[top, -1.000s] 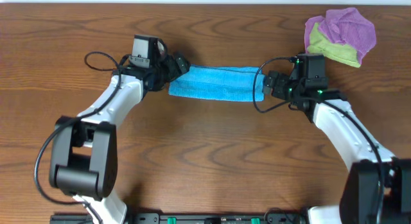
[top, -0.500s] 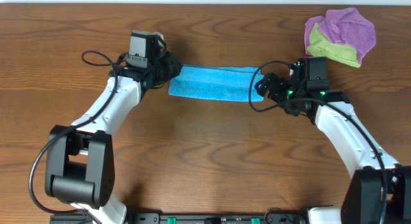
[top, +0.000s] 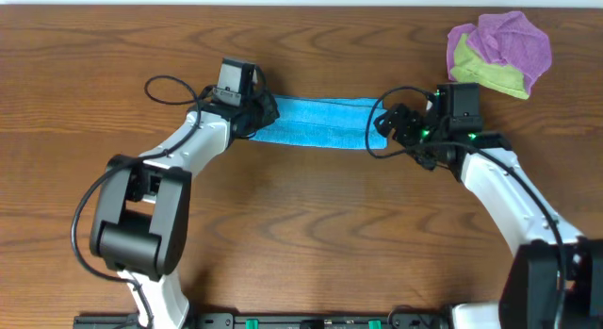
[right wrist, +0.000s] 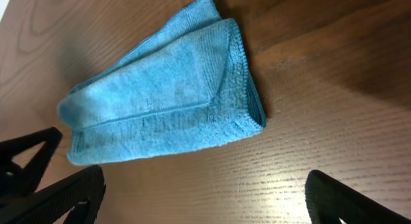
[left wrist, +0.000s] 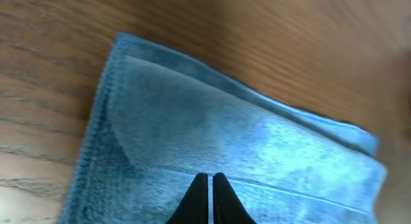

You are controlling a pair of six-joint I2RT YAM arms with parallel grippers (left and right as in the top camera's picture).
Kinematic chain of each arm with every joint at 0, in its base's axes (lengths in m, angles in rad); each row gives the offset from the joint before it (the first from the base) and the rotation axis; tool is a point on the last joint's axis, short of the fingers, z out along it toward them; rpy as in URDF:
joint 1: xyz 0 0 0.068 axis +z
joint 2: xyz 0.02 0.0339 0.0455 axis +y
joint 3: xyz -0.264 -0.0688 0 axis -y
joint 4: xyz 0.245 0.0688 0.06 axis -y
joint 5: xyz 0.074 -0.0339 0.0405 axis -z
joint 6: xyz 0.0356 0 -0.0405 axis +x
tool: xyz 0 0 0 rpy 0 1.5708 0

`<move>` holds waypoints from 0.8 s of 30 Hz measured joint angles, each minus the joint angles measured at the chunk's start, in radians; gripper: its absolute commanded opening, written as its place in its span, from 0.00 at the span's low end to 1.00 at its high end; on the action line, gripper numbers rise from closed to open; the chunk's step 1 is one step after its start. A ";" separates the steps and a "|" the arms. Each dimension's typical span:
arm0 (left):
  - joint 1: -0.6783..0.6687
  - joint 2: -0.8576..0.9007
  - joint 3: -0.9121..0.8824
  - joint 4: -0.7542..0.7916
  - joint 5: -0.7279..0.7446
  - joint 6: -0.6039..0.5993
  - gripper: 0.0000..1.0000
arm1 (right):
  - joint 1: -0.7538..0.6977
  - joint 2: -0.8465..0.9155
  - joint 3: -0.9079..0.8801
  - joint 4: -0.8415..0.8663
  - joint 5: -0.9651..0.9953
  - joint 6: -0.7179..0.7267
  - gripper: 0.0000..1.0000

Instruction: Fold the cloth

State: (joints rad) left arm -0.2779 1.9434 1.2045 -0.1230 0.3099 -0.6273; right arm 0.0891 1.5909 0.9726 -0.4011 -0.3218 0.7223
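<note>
Seen from overhead, the cloth [top: 316,122] lay on the wooden table [top: 311,225] as a long, narrow turquoise strip, folded over on itself. It sat a little toward 12 o'clock from the table's middle and ran from 9 to 3 o'clock. The left gripper [top: 267,115] sat at the strip's 9 o'clock end, over the fabric. In the left wrist view its jaws were shut, the two dark fingertips [left wrist: 200,195] pressed together with only a hairline between them and their tips above the cloth [left wrist: 225,140]. No layer of fabric was nipped between them. That view also showed the folded layers, with a hemmed edge along the 9 o'clock side and an upper layer set back from the one below

The right gripper [top: 384,127] stood at the strip's 3 o'clock end, just beside it. In the right wrist view its jaws were spread wide and held nothing. One finger [right wrist: 70,189] sat at 8 o'clock of the frame and the other [right wrist: 350,198] at 4 o'clock, with bare table between them. The doubled end of the cloth [right wrist: 167,108] lay beyond the tips, toward 11 o'clock, apart from both

At the table's 2 o'clock corner, well apart from the strip, a crumpled purple cloth [top: 513,41] lay on top of a yellow-green cloth [top: 490,76]
</note>
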 measured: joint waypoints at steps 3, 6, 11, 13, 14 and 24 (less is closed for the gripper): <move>0.000 0.012 0.000 0.000 -0.020 0.004 0.06 | 0.000 0.045 0.000 0.024 -0.002 0.007 0.99; -0.001 0.019 0.000 -0.001 -0.046 0.012 0.06 | 0.000 0.093 0.000 0.052 -0.008 0.019 0.99; -0.005 0.019 0.000 -0.008 -0.101 0.051 0.06 | 0.000 0.139 0.000 0.101 -0.031 0.041 0.99; -0.007 0.019 0.000 -0.009 -0.121 0.068 0.06 | 0.000 0.153 0.000 0.118 -0.039 0.054 0.99; -0.008 0.019 0.000 -0.009 -0.132 0.076 0.06 | 0.000 0.158 0.000 0.122 -0.041 0.060 0.99; -0.013 0.059 0.000 -0.027 -0.191 0.111 0.06 | 0.003 0.168 0.000 0.137 -0.049 0.087 0.99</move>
State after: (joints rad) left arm -0.2909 2.0026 1.2045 -0.1505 0.1192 -0.5163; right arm 0.0921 1.7588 0.9726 -0.2638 -0.3710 0.8089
